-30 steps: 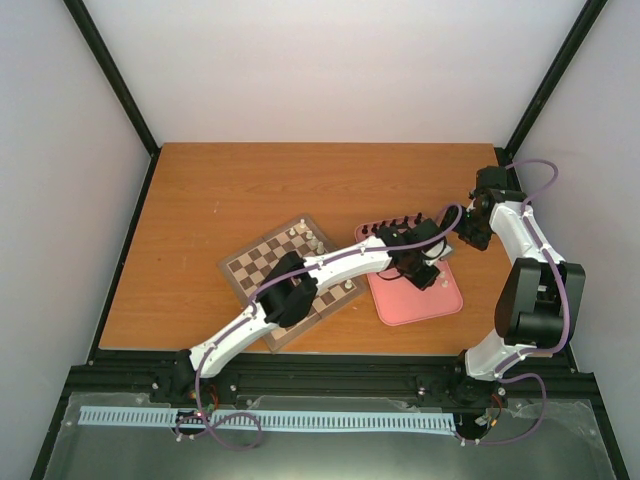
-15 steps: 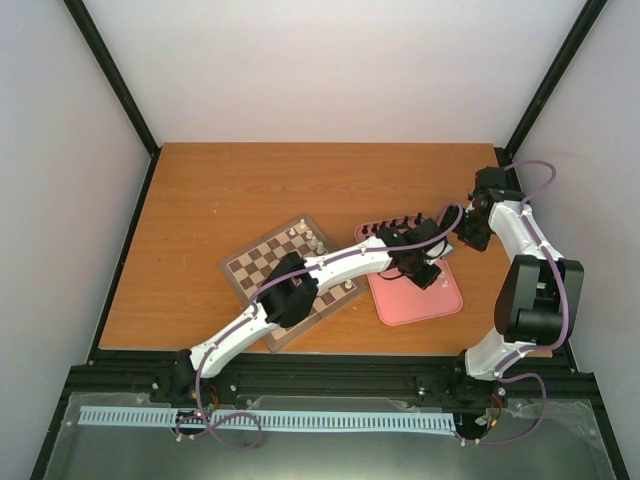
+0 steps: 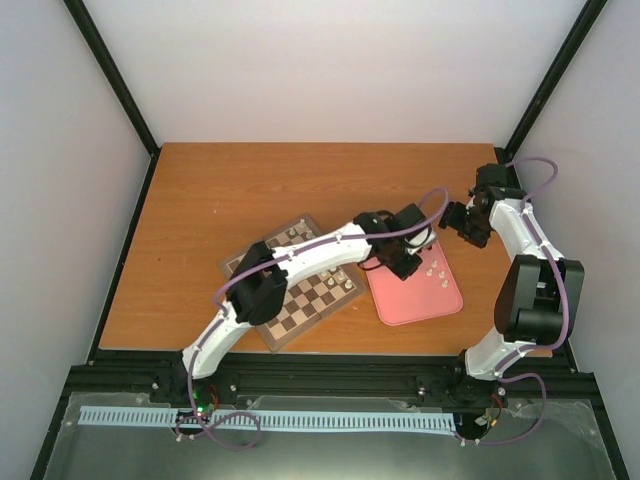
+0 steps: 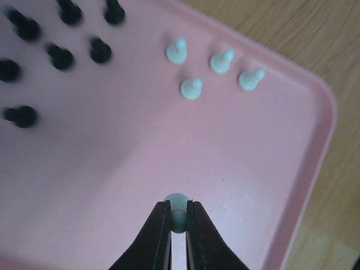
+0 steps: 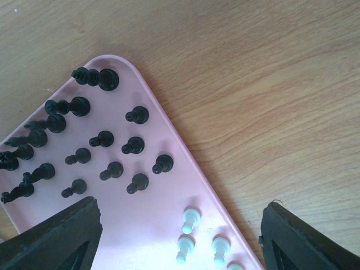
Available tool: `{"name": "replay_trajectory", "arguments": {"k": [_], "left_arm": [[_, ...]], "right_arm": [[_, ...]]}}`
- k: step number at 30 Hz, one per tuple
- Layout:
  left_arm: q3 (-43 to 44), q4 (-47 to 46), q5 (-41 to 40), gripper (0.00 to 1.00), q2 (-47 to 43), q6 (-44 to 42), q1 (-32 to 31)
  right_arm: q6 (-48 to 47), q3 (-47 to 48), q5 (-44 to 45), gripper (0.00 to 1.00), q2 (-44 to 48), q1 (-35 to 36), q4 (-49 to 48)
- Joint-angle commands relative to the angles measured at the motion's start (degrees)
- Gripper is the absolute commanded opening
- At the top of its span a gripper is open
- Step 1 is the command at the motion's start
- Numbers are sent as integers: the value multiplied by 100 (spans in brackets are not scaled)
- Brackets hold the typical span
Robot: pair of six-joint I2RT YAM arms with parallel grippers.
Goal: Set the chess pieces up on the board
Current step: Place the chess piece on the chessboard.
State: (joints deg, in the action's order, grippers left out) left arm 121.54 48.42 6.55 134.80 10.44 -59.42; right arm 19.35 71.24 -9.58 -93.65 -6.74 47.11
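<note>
Smooth, faintly glossy pink plastic tray (image 4: 112, 169) on matt, grained wooden table (image 5: 253, 84) — cream chess piece (image 4: 178, 203) smooth, board (image 3: 320, 297) wooden.

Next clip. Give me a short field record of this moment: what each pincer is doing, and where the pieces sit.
left pincer: shut on a white piece, over the pink tray
right pincer: open, empty, above the tray's far edge
tray contents: four loose white pawns, a cluster of black pieces
board: a few white pieces on it
</note>
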Motion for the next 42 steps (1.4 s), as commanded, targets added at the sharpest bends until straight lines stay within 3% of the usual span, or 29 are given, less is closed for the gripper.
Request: {"name": "replay_trajectory", "arguments": {"k": [1, 8, 16, 17, 18, 19, 29, 42], "left_arm": [[-29, 269, -329, 1, -794, -262, 196], [-1029, 467, -1025, 1, -2011, -404, 744], [-3110, 274, -1673, 1, -3543, -392, 1829], [-3355, 233, -1720, 1, -3662, -393, 1931], [-3551, 194, -1747, 1, -3757, -386, 2031], [-3746, 140, -1760, 1, -3819, -379, 2149], [-4480, -538, -1630, 1, -3559, -403, 2455], [-4303, -848, -1573, 1, -2903, -376, 2470]], "right_arm": [[86, 178, -48, 77, 14, -38, -51], [198, 125, -233, 77, 70, -46, -175], [154, 43, -260, 78, 101, -39, -154], [155, 23, -267, 84, 101, -39, -157], [152, 14, -266, 98, 101, -41, -152], [144, 0, -256, 100, 97, -42, -152], [108, 131, -141, 100, 55, -39, -41], [-5, 126, -57, 100, 42, -44, 34]]}}
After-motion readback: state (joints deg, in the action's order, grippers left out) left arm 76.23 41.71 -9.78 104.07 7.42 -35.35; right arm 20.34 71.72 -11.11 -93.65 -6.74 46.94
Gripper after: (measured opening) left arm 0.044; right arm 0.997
